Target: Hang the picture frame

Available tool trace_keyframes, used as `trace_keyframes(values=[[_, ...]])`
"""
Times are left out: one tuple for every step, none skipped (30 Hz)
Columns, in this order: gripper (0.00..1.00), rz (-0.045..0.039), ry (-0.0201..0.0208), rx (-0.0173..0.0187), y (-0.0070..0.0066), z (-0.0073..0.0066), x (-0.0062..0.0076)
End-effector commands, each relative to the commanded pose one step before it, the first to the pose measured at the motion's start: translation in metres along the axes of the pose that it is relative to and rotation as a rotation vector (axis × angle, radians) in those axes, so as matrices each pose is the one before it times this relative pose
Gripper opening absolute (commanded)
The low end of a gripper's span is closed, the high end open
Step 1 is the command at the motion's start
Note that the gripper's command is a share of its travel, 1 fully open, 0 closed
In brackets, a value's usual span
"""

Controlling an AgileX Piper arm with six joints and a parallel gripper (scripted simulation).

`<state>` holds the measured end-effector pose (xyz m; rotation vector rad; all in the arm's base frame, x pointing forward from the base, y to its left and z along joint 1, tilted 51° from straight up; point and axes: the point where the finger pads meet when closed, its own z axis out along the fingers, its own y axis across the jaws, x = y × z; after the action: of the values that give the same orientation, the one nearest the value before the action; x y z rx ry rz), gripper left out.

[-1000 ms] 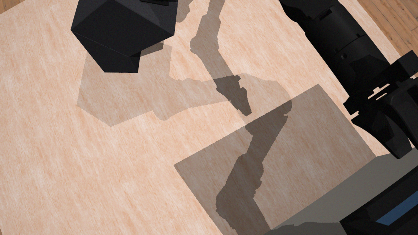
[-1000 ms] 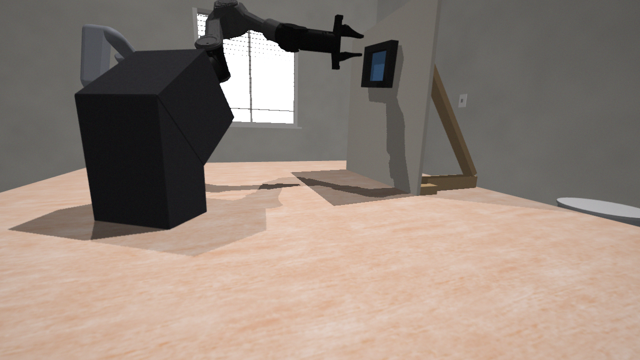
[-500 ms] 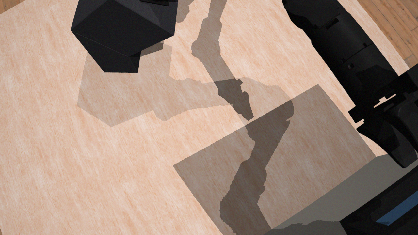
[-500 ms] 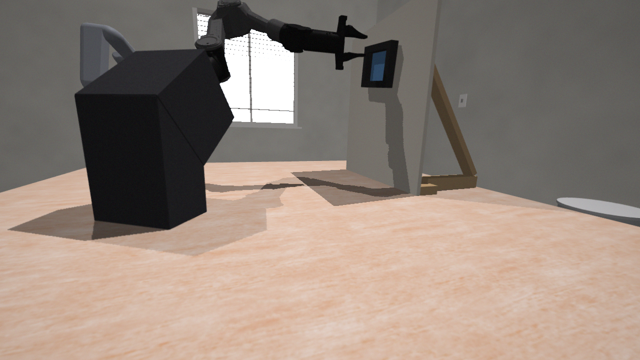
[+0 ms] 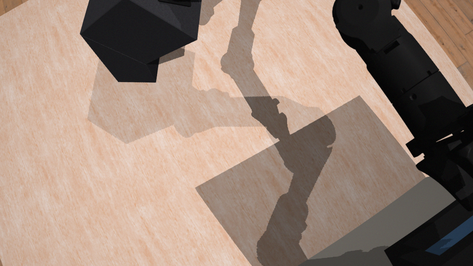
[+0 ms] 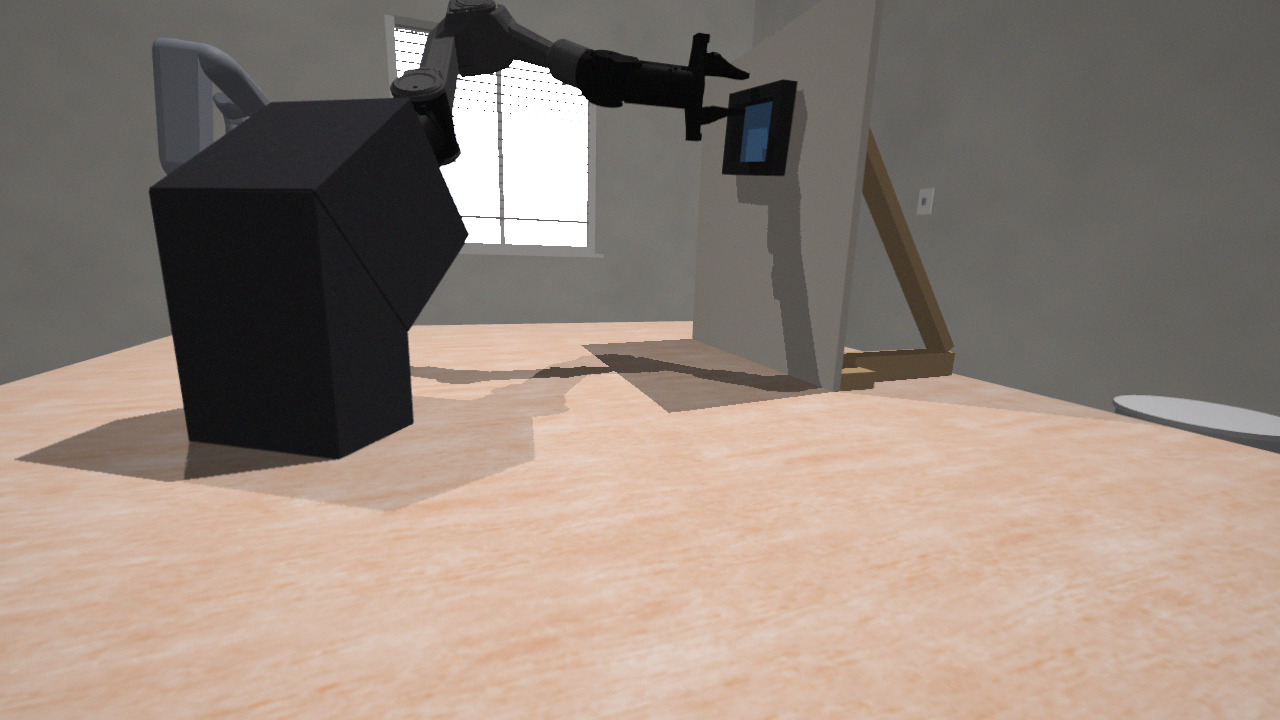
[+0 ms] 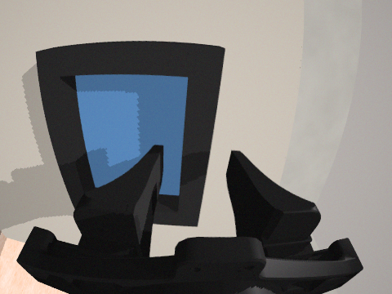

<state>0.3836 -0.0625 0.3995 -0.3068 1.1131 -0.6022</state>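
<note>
The picture frame point(image 6: 760, 129), black with a blue picture, hangs high on the grey wall panel point(image 6: 787, 250) and looks upright. It also shows in the wrist view point(image 7: 133, 131) and at the lower right of the overhead view point(image 5: 446, 238). The screw is hidden behind the frame. My gripper point(image 6: 735, 92) is open and empty, right at the frame's near edge. In the wrist view the gripper's point(image 7: 196, 153) left finger overlaps the frame's lower part, and the frame's right edge lies between the fingers. I cannot tell whether a finger touches the frame.
A large black box point(image 6: 295, 268) stands on the table at the left, with the arm's base behind it; it also shows in the overhead view point(image 5: 142, 36). A wooden brace point(image 6: 904, 259) props the wall panel from behind. A white disc point(image 6: 1199, 416) lies at the far right.
</note>
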Motion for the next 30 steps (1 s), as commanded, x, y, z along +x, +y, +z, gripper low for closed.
trace_keyframes(values=[[0.63,0.00000,0.00131,0.00047,-0.00008,0.00135,0.00048],[0.63,0.00005,-0.00010,-0.00013,-0.00005,0.00178,0.00002],[0.63,0.00008,0.00006,0.00002,0.00007,0.00179,-0.00003],[0.63,-0.00019,0.00004,0.00012,-0.00002,0.00174,0.00000],[0.63,0.00001,0.00000,0.00000,0.00000,0.00170,0.00000],[0.63,0.00016,-0.00001,-0.00001,0.00001,0.00166,0.00000],[0.63,0.00005,-0.00004,-0.00008,0.00002,0.00161,-0.00001],[0.63,-0.00002,-0.00002,-0.00004,0.00001,0.00156,0.00000],[0.63,-0.00004,0.00001,0.00001,-0.00001,0.00151,0.00001],[0.63,-0.00002,0.00001,0.00002,-0.00001,0.00144,0.00001],[0.63,0.00000,0.00001,0.00001,-0.00001,0.00138,0.00001],[0.63,0.00000,0.00000,0.00000,0.00000,0.00131,0.00000],[0.63,0.00000,0.00000,0.00000,0.00000,0.00124,0.00000],[0.63,-0.00002,0.00000,0.00000,-0.00001,0.00116,0.00000],[0.63,-0.00001,0.00001,0.00000,-0.00001,0.00109,0.00000],[0.63,-0.00001,0.00001,0.00000,-0.00001,0.00101,0.00000],[0.63,0.00000,0.00000,0.00000,0.00000,0.00000,0.00000],[0.63,0.00000,0.00000,0.00000,0.00000,0.00000,0.00000],[0.63,-0.00024,-0.00140,0.00075,-0.00035,0.00085,-0.00050],[0.63,0.00019,0.00130,-0.00069,0.00031,0.00094,0.00050],[0.63,0.00002,0.00012,-0.00002,0.00002,0.00078,0.00001],[0.63,-0.00002,0.00000,-0.00001,0.00000,0.00070,0.00000],[0.63,-0.00001,-0.00013,0.00004,-0.00002,0.00062,-0.00002],[0.63,-0.00001,-0.00017,0.00007,-0.00002,0.00054,-0.00003],[0.63,-0.00001,-0.00010,0.00006,-0.00002,0.00047,-0.00002],[0.63,-0.00009,-0.00048,0.00029,-0.00013,0.00035,-0.00023],[0.63,-0.00008,-0.00044,0.00026,-0.00012,0.00029,-0.00021],[0.63,0.00003,0.00015,-0.00010,0.00005,0.00017,0.00005],[0.63,0.00007,0.00037,-0.00023,0.00011,0.00011,0.00016],[0.63,0.00003,0.00020,-0.00013,0.00006,0.00010,0.00008]])
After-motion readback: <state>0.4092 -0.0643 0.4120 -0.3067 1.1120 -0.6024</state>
